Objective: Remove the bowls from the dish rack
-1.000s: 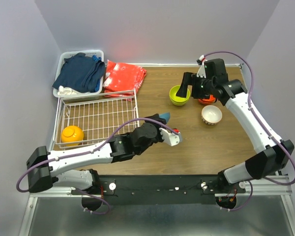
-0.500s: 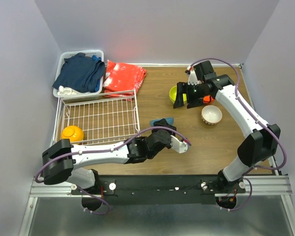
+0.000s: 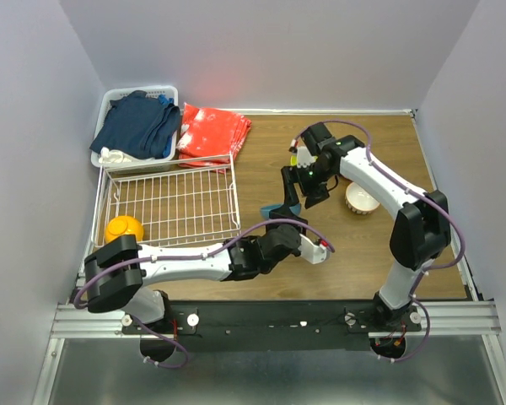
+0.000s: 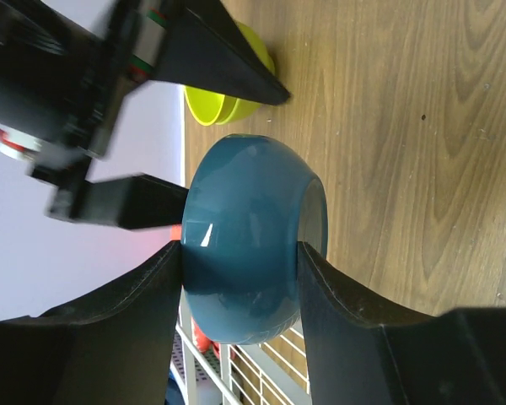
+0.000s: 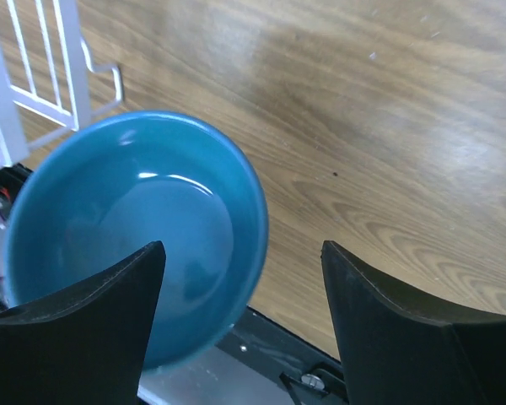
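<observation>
My left gripper (image 3: 281, 214) is shut on the blue bowl (image 3: 278, 206) and holds it on edge above the table, just right of the dish rack (image 3: 173, 198). In the left wrist view the blue bowl (image 4: 253, 236) sits squeezed between both fingers. My right gripper (image 3: 297, 194) is open and right at this bowl. In the right wrist view the blue bowl (image 5: 135, 236) fills the left half, with its rim between the spread fingers of the right gripper (image 5: 240, 253). A yellow-orange bowl (image 3: 124, 229) lies in the rack. A white bowl (image 3: 363, 198) and a lime green bowl (image 4: 228, 93) stand on the table.
A white basket of dark blue clothes (image 3: 139, 122) stands at the back left, with a red-orange cloth (image 3: 212, 131) beside it. The rack's wire corner (image 5: 34, 93) shows close to the blue bowl. The right arm covers the bowls at the back right.
My right arm has swung left from the lime green bowl to the blue bowl. My left arm has kept the blue bowl just right of the rack, shifting slightly.
</observation>
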### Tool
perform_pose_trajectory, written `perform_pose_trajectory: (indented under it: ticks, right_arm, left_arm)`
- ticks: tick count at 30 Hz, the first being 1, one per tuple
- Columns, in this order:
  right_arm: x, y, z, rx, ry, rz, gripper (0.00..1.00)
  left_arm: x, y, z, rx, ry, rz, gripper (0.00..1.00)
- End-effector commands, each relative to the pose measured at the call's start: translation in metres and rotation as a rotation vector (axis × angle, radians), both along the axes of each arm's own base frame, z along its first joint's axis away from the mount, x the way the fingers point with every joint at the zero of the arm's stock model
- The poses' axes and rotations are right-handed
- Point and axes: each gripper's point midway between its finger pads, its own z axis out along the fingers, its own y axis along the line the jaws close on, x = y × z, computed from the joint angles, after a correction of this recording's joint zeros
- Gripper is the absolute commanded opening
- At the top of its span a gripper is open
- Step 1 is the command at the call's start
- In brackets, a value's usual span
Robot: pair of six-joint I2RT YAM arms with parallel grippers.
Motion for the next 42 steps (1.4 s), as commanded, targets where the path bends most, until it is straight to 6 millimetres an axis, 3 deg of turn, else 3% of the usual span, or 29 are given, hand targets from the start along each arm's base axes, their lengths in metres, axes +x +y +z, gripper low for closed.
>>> perform_pose_trajectory:
  ticks: [1,6,7,9,10,13,16,17,19,20,23,29,32,37,42]
  right_arm:
    - [-0.029,0.003,-0.025,-0.053,0.104,0.073,0.79]
    - [-0.033,-0.006,-0.040,-0.117,0.125,0.067,0.67]
    - [-0.033,-0.007,-0.041,-0.126,0.124,0.063,0.58]
    - [-0.031,-0.011,-0.044,-0.150,0.120,0.054,0.50]
    - [-0.031,-0.011,-0.044,-0.153,0.120,0.053,0.38]
    - [-0.030,-0.010,-0.045,-0.154,0.121,0.053,0.15]
    - [-0.028,-0.010,-0.043,-0.153,0.112,0.055,0.01]
    - [-0.027,-0.010,-0.042,-0.155,0.106,0.054,0.01]
    - [-0.022,-0.011,-0.040,-0.161,0.088,0.045,0.01]
    - [-0.021,-0.011,-0.038,-0.164,0.080,0.041,0.01]
    - [-0.011,-0.016,-0.037,-0.196,0.035,-0.001,0.01]
    - [0.021,-0.032,-0.033,-0.240,-0.100,-0.147,0.01]
    - [0.041,-0.054,-0.032,-0.277,-0.176,-0.282,0.01]
    - [0.074,-0.096,-0.031,-0.286,-0.305,-0.521,0.01]
    - [0.085,-0.122,-0.031,-0.277,-0.413,-0.651,0.01]
  left_arm:
    - [0.009,-0.003,0.013,-0.021,-0.077,0.052,0.17]
    - [0.012,-0.001,0.004,0.012,-0.083,0.065,0.16]
    - [0.011,-0.002,0.002,0.014,-0.081,0.064,0.16]
    - [0.011,-0.001,0.000,0.019,-0.078,0.068,0.17]
    - [0.012,-0.001,-0.001,0.019,-0.078,0.071,0.18]
    - [0.012,0.001,0.000,0.017,-0.080,0.079,0.26]
    - [0.013,0.003,-0.001,0.020,-0.084,0.090,0.44]
    - [0.013,0.003,-0.001,0.020,-0.085,0.092,0.58]
    - [0.013,0.004,0.001,0.007,-0.082,0.101,0.72]
    - [0.013,0.004,0.003,-0.003,-0.080,0.103,0.85]
    - [0.012,0.004,0.010,-0.039,-0.068,0.107,0.99]
    - [0.001,0.003,0.031,-0.165,0.029,0.093,0.99]
    - [-0.007,0.004,0.044,-0.249,0.103,0.082,0.99]
    - [-0.017,0.016,0.048,-0.322,0.258,0.067,0.99]
    - [-0.012,0.039,0.069,-0.506,0.362,0.123,0.99]
